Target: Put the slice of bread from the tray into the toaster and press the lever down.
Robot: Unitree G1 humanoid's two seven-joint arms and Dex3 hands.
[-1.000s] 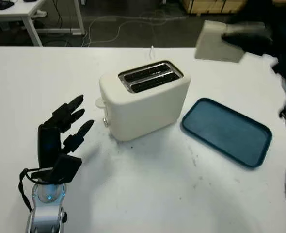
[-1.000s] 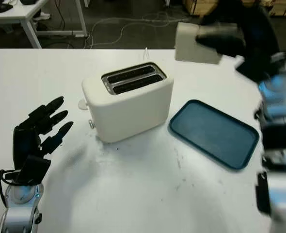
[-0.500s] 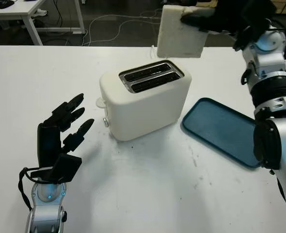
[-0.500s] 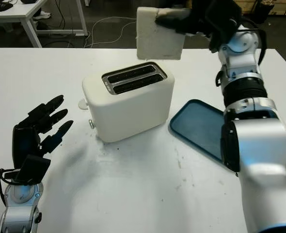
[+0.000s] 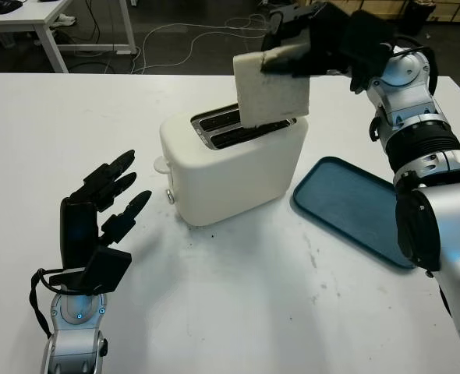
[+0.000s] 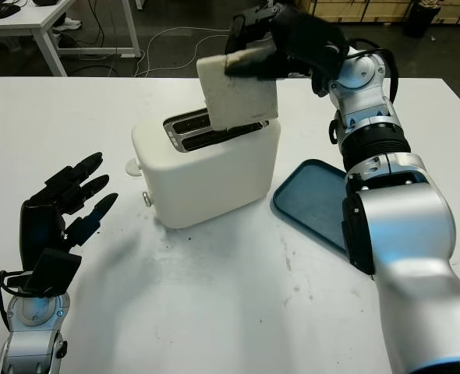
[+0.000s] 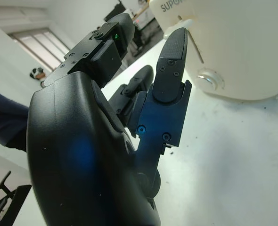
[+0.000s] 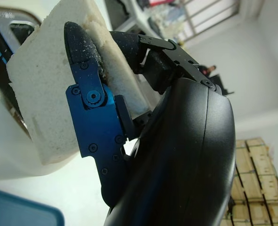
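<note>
right hand (image 5: 316, 43) gripping the slice of bread (image 5: 270, 89) upright over the toaster (image 5: 231, 160) — its lower edge sitting at the slots. blue tray (image 5: 362, 210) lying right of the toaster. left hand (image 5: 97, 214) hovering open — near the toaster's lever side.

The pale slice of bread (image 5: 272, 87) hangs upright just above the cream toaster (image 5: 231, 160), at its slots; the empty blue tray (image 5: 362, 209) lies beside the toaster.
</note>
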